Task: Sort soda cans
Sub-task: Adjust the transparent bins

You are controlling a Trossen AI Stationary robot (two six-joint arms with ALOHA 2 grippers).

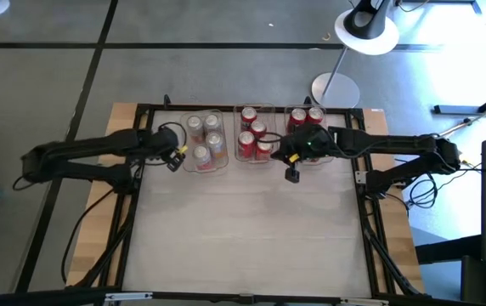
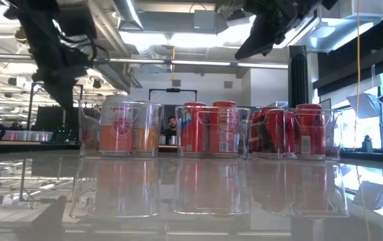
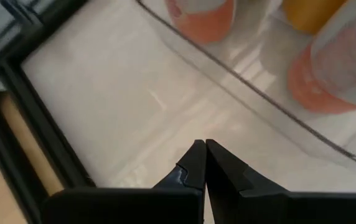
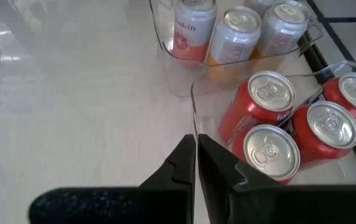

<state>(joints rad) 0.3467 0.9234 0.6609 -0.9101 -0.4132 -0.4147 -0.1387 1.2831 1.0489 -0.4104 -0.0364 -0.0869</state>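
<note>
Three clear bins stand in a row along the far edge of the table (image 1: 243, 229), and all the soda cans sit inside them. The left bin (image 1: 205, 161) holds four pale cans with orange and pink marks (image 1: 194, 125); the middle bin (image 1: 256, 158) holds four red cans (image 1: 247, 116); the right bin (image 1: 304, 111) shows two red cans (image 1: 298, 116) from above, with the rest hidden under the right arm.

The whole near part of the tabletop lies open, bounded by a black frame (image 1: 135, 178) running down both sides.

The left gripper (image 1: 175, 158) hangs just beside the left bin's outer side, fingers pressed together and holding nothing. The right gripper (image 1: 292, 173) sits at the front of the gap between the middle and right bins, its fingers likewise closed and empty.

The low view shows both arms raised above the bins' rims (the overhead view cannot tell height), and a person (image 2: 171, 127) in the room behind. The right wrist view shows the can tops (image 4: 270, 87) close up; the left wrist view shows the bin wall (image 3: 246, 84) and the frame's corner.
</note>
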